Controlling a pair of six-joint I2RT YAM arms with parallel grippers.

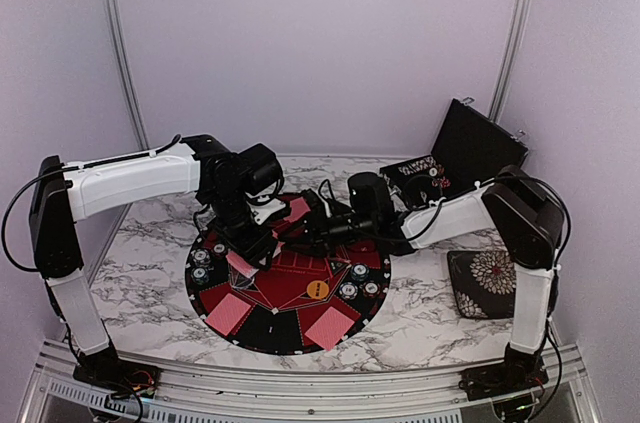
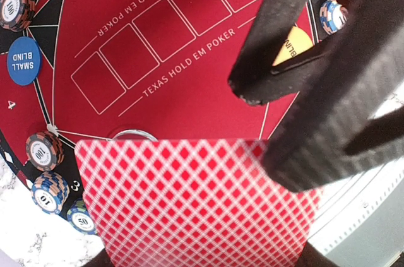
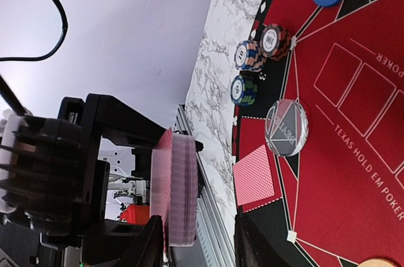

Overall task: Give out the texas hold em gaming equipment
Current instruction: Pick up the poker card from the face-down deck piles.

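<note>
Red-backed card deck (image 2: 189, 204) is held in left gripper (image 1: 245, 261); right gripper (image 2: 278, 134) fingers half-parted at its edge. Thin, slippery top card; edges judged best.

My left gripper (image 1: 243, 261) holds a deck of cards (image 3: 177, 188) above the left part of the round mat (image 1: 290, 328), my right gripper (image 1: 300, 228) just beside it. Chip stacks (image 1: 207, 265) sit at the mat's left and right edges. Two cards (image 1: 229, 313) lie near its front. The open case (image 1: 470, 148) stands behind right, the tray (image 1: 487, 283) to the right.
</note>
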